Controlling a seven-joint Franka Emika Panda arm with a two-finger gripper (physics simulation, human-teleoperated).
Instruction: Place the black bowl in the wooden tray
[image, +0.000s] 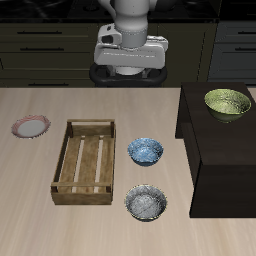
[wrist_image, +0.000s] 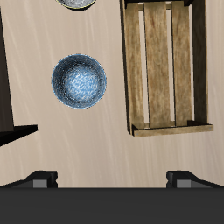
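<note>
The black bowl (image: 147, 203) is seen near the table's (image: 30, 220) front edge, just beside the wooden tray's (image: 88, 162) front corner, a blue-patterned bowl (image: 145, 151) behind it. The gripper (image: 130, 72) is held high at the back, its fingers (wrist_image: 42, 178) spread apart and holding nothing.

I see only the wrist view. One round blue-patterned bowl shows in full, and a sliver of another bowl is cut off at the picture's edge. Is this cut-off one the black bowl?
Observer: Yes. The small round black bowl with the speckled grey inside stands nearer the table's front edge than the blue-patterned bowl.
Operator: My view cuts the wooden tray. Does anything lie in the hidden part?
Observer: No. The rectangular light-brown wooden tray holds nothing along its whole length.
Operator: Is anything else on the table?
Observer: A larger yellow-green bowl rests on a dark raised block.
</note>
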